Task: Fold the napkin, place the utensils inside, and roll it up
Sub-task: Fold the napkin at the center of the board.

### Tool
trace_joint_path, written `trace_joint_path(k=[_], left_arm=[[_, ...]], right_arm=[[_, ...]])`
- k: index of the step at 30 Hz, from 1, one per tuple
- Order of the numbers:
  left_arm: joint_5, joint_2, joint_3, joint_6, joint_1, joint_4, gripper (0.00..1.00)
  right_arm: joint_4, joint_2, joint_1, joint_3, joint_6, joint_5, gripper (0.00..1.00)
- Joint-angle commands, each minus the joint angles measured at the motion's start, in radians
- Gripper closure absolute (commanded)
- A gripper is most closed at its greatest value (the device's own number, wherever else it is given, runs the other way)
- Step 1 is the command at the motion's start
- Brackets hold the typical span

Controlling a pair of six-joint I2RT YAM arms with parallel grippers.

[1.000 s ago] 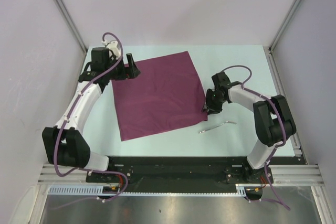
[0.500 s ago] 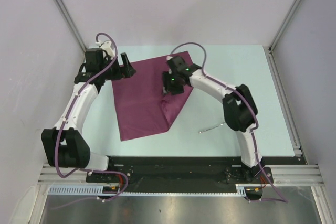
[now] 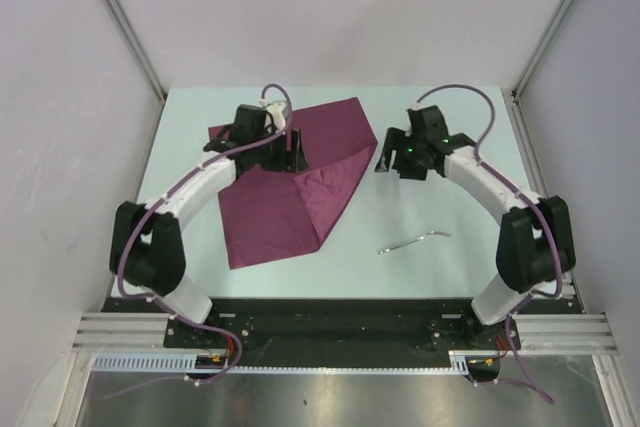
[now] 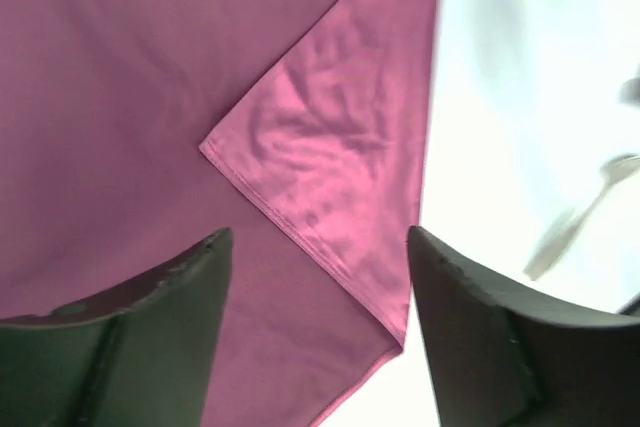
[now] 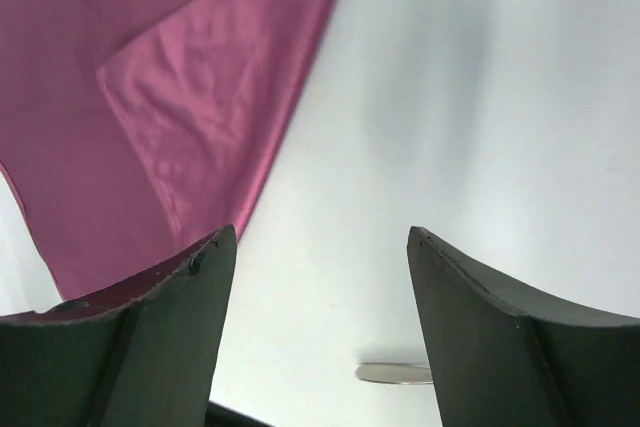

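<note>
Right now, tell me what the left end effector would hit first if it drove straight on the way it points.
Most likely the napkin: its folded-over corner lies straight ahead of the left end effector. How far above it hangs is unclear.

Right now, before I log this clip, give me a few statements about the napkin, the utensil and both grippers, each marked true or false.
1. One corner of the maroon napkin is folded over onto the cloth. True.
2. The metal utensil lies on the napkin. False: it lies on the bare table, apart from the cloth.
3. The right gripper grips the napkin's edge. False: its jaws stand open over the table beside the napkin, holding nothing.
4. The left gripper hangs open above the napkin. True.
</note>
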Motion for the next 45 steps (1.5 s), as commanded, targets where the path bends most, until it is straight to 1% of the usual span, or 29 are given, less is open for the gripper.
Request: trace_joint_path(k=[1,5,8,12,16,22,29,31,35,36,37,41,42,45], left_arm=[[-0.109,0.101,0.054,0.026,-0.01,0.011,0.29],[-0.068,0.193,0.06,0.025,-0.01,0.103,0.34],[-0.043,0.279,0.085,0.018,-0.01,0.125,0.42],[-0.035,0.367,0.109,0.017,-0.01,0.149,0.43],[-0.049,0.431,0.145,0.025,-0.01,0.151,0.47],[-0.104,0.447,0.154,0.025,-0.01,0.136,0.5],[-0.118,0.444,0.126,0.006,-0.012,0.109,0.54],[-0.105,0.432,0.099,0.0,-0.013,0.131,0.56],[-0.103,0.428,0.086,-0.008,-0.021,0.146,0.62],[-0.104,0.434,0.089,-0.009,-0.021,0.142,0.65],[-0.103,0.439,0.094,-0.011,-0.023,0.131,0.67],[-0.112,0.43,0.086,-0.02,-0.027,0.117,0.67],[-0.114,0.427,0.085,-0.027,-0.029,0.117,0.64],[-0.126,0.41,0.073,-0.038,-0.035,0.112,0.61]], right_arm=[[0.099,-0.108,-0.06,-0.107,0.0,-0.054,0.26],[0.128,-0.141,-0.114,-0.147,-0.02,-0.105,0.26],[0.14,-0.154,-0.123,-0.148,-0.043,-0.148,0.26],[0.146,-0.179,-0.132,-0.16,-0.061,-0.142,0.26],[0.158,-0.193,-0.138,-0.181,-0.061,-0.156,0.26],[0.16,-0.202,-0.148,-0.195,-0.057,-0.154,0.26],[0.157,-0.185,-0.154,-0.186,-0.046,-0.157,0.27],[0.157,-0.184,-0.154,-0.186,-0.041,-0.157,0.26],[0.158,-0.177,-0.155,-0.189,-0.038,-0.16,0.27],[0.157,-0.177,-0.154,-0.19,-0.035,-0.16,0.27],[0.157,-0.18,-0.154,-0.192,-0.037,-0.159,0.27],[0.154,-0.19,-0.154,-0.201,-0.037,-0.147,0.27],[0.155,-0.191,-0.154,-0.201,-0.038,-0.147,0.27],[0.157,-0.19,-0.155,-0.204,-0.037,-0.147,0.27]])
